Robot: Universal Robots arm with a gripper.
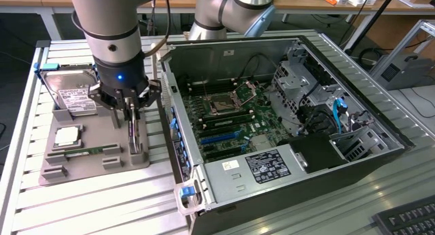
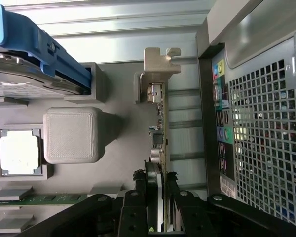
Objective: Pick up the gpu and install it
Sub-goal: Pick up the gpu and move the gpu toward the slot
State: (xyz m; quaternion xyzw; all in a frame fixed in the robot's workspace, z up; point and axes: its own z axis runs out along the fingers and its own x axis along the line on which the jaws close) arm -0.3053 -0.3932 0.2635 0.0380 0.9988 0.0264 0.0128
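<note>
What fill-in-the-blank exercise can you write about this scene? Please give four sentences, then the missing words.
1. The gripper is shut on the ____, which stands on its edge.
2. The tray that holds this card is ____ in colour.
3. The hard drive on the same tray carries a ____ plastic rail.
4. The computer case lies beside the tray with its side ____, so the motherboard shows.

Missing words: gpu; grey; blue; open.

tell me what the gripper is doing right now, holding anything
gripper: closed on the gpu, which stands on edge at the grey tray
</note>
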